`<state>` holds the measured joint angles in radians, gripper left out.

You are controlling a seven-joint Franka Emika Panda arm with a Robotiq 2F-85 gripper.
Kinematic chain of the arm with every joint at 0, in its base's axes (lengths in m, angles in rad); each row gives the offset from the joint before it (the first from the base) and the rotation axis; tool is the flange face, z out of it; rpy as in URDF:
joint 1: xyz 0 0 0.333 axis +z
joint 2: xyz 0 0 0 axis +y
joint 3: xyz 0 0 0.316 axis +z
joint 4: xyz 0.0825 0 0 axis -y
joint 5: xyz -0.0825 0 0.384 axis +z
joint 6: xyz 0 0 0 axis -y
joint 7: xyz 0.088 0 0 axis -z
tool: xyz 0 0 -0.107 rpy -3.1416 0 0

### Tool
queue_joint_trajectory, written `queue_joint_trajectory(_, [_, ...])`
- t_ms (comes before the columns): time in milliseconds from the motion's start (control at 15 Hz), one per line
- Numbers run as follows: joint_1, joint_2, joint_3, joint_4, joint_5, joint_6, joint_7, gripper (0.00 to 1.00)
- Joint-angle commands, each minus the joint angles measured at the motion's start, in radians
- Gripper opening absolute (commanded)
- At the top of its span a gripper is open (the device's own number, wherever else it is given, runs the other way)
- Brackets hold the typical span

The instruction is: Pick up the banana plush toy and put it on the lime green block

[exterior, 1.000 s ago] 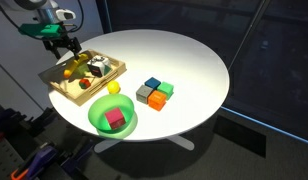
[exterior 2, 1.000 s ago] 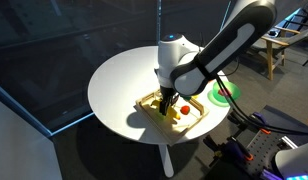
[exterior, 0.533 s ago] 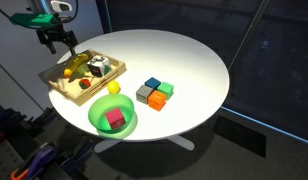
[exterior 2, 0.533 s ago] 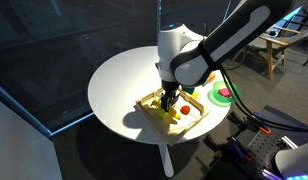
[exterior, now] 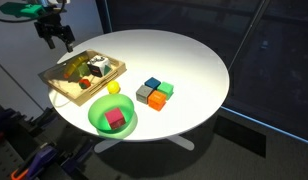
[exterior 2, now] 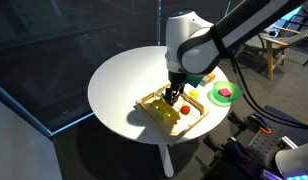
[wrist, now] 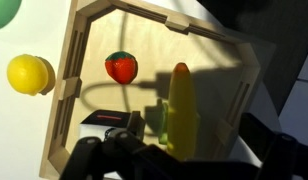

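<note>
Hovering over the tray, gripper fully open, banana toy lengthwise straight below.

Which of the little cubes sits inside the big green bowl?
The magenta-red cube. It sits alone in the green bowl; the blue, green, grey and orange cubes cluster on the table.

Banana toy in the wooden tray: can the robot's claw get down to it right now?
Probably yes. The gripper hangs above the wooden tray, and the banana plush toy lies uncovered with nothing on top.
</note>
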<state>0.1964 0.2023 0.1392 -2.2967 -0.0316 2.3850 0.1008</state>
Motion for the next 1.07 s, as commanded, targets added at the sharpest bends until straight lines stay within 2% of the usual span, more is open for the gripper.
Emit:
queue_joint_trajectory(0, [-0.013,-0.102,-0.014,-0.070,0.002,-0.027,0.072,1.00])
queue_joint_trajectory(533, [-0.034,-0.250,-0.027,-0.132,-0.058,-0.085,0.190,1.00])
queue_joint_trajectory(1000, [-0.048,-0.346,-0.015,-0.143,-0.063,-0.112,0.203,1.00])
